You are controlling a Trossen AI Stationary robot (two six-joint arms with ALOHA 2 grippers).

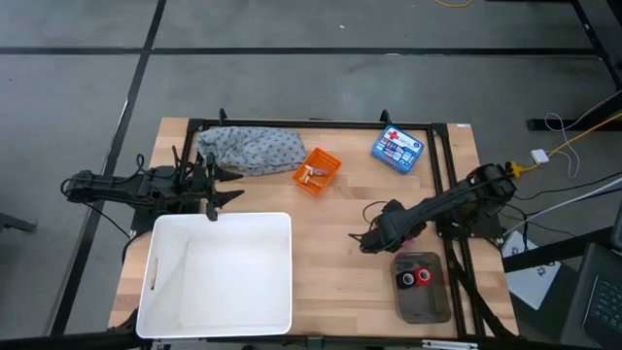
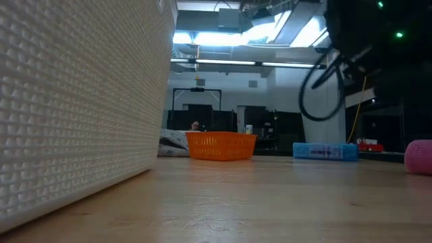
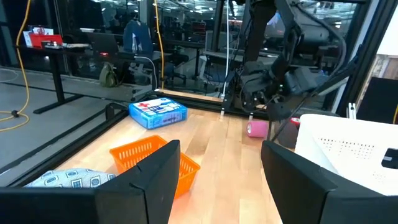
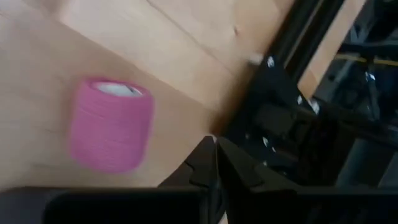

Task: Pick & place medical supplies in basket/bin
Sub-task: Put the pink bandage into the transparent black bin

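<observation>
From above, my right gripper (image 1: 367, 240) hangs low over the table (image 1: 340, 282), right of the orange basket (image 1: 318, 171). My left gripper (image 1: 216, 183) waits, fingers apart and empty, by the grey cloth (image 1: 251, 148). My right wrist camera shows my fingers (image 4: 214, 163) pressed together, empty, beside a pink roll (image 4: 112, 123).

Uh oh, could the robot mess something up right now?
Maybe. The right gripper is shut and empty beside the pink roll, which stands on the table; a nudge might roll it off toward the edge. The orange basket is small and light, so a careless drop could miss or tip it. The left gripper waits open near the grey cloth.
</observation>
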